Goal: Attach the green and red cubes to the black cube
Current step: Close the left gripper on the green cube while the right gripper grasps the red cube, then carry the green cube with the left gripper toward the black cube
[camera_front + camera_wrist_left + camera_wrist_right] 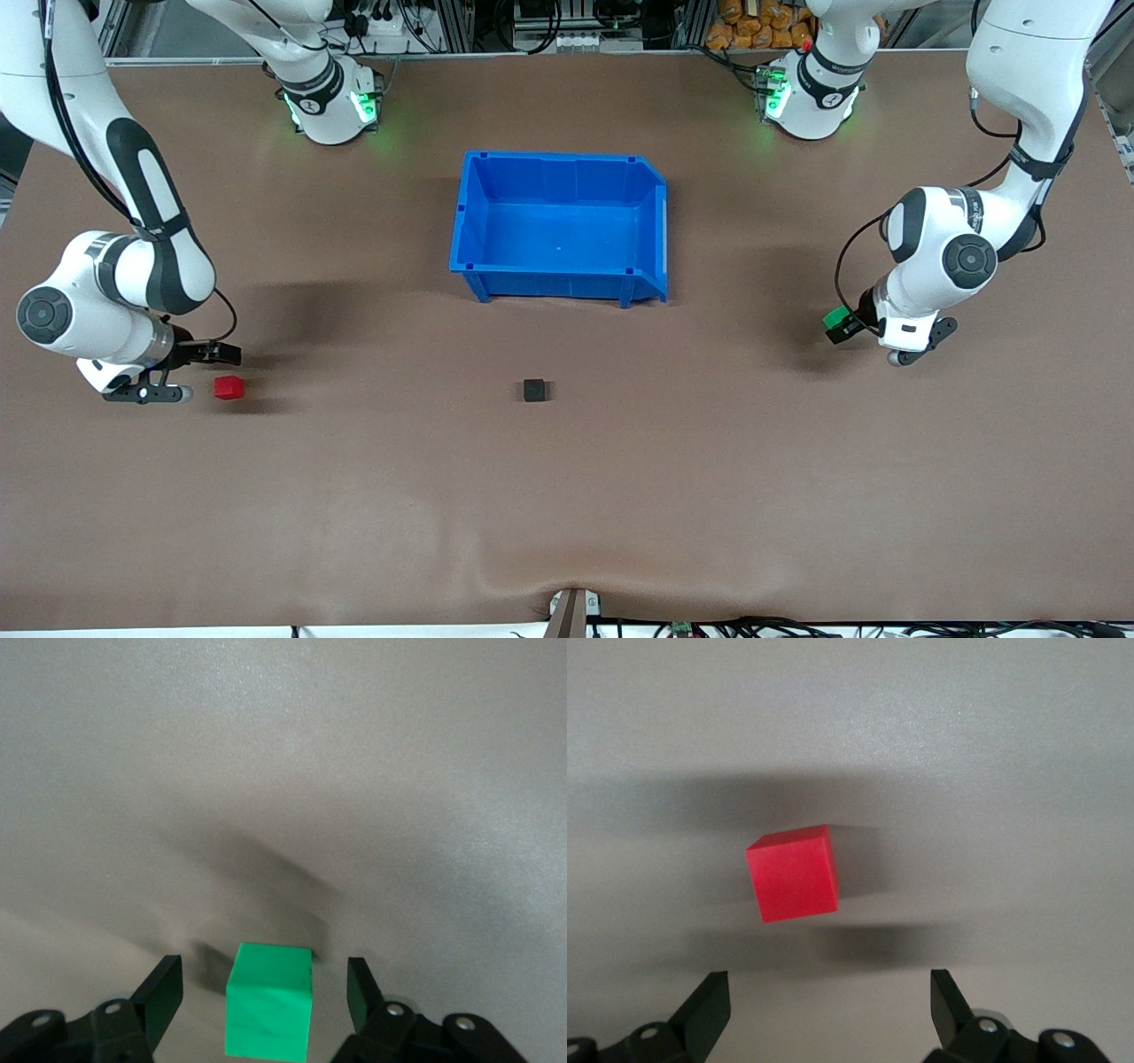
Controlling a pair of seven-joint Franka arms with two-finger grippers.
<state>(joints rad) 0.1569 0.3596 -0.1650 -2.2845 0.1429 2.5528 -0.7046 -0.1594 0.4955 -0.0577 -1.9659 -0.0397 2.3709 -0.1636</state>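
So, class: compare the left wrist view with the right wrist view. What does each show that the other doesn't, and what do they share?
Only the left wrist view shows the green cube, sitting between the left pincer fingers with a gap on each side, so not yet gripped.

Only the right wrist view shows the red cube, lying on the table ahead of the open right pincer, not between its fingers.

Both show a pair of black fingers over the plain brown table. Neither shows the black cube or the blue bin.
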